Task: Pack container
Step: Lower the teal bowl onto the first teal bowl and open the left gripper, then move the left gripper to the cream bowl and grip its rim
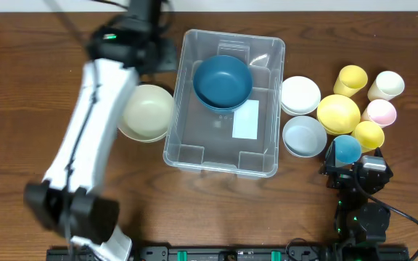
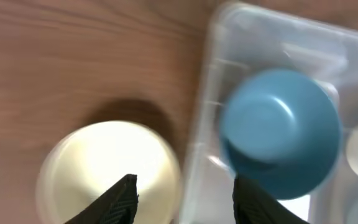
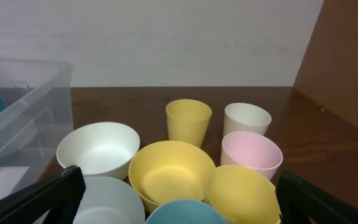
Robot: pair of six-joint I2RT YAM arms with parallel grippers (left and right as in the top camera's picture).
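Note:
The clear container stands mid-table with a white label on its base. A dark blue bowl lies inside it at the far end. It also shows in the left wrist view, inside the container. A cream bowl sits on the table against the container's left wall. My left gripper is open and empty, high above the cream bowl and the container's left wall. My right gripper is open and empty, raised on the near side of the group of cups and bowls.
Right of the container: a white bowl, pale blue bowl, yellow bowl, two yellow cups, a cream cup, pink cup and blue cup. My left arm crosses the table's left side.

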